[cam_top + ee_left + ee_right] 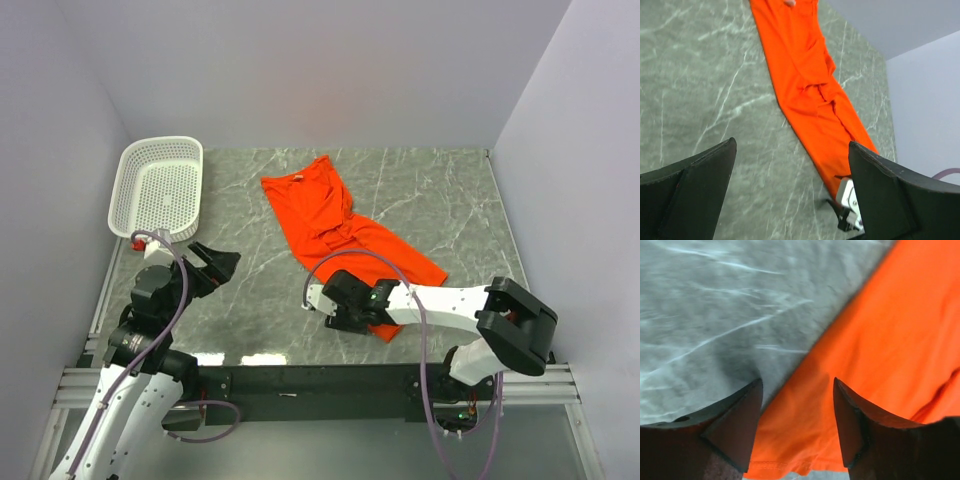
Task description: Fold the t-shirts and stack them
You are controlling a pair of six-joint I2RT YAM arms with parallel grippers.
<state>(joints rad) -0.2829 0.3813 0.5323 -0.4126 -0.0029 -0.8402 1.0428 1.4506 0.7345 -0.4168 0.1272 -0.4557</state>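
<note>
T-shirt [325, 225], orange-red, only one seen, lay flat on the counter [430, 190], already folded lengthwise into a long strip. Its long axis ran diagonally, from the collar [298, 180] at the far centre-left to the hem [790, 467] at the near right.

Right gripper [796, 385] was low over the hem end, jaws spread and holding nothing. In the right wrist view one finger stood over bare counter and the other over fabric, so the garment's left long edge passed between them. Whether the fingertips touched the surface could not be told.

Left gripper [792, 145] was likewise spread and empty. It hung above the counter beside the white basket [160, 141], well apart from the garment, which lay to its right and ahead.

Judgement: the right arm was clearly nearer, and any first grasp would fall at the hem corner. A fold toward the collar would need to run along the diagonal, not square to the counter edge.
</note>
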